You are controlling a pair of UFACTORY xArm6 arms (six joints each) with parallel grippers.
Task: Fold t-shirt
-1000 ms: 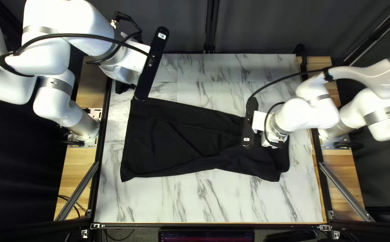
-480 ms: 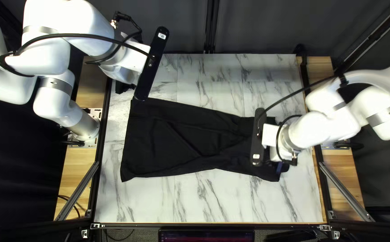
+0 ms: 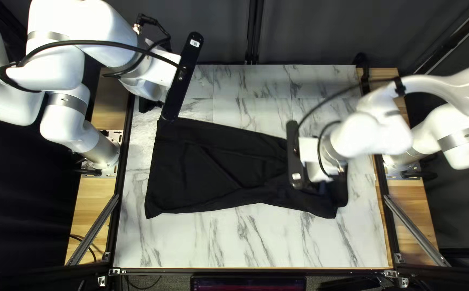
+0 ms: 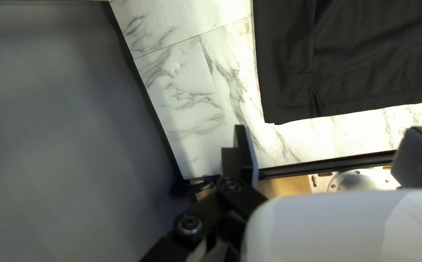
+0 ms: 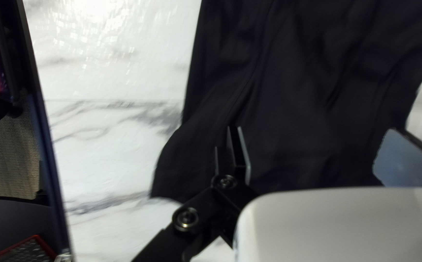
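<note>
And here's the black t-shirt point(image 3: 207, 172) stretched across the worktop point(image 3: 245, 237) from near its left edge towards its right, left gripper point(image 3: 149, 103) fingers apart by the far left corner, right gripper point(image 3: 315, 170) spread wide over the cloth's right end

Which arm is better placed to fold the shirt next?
Right, probably: the right end effector is open over the shirt, while the left end effector, also open, is beyond the shirt's edge.
</note>
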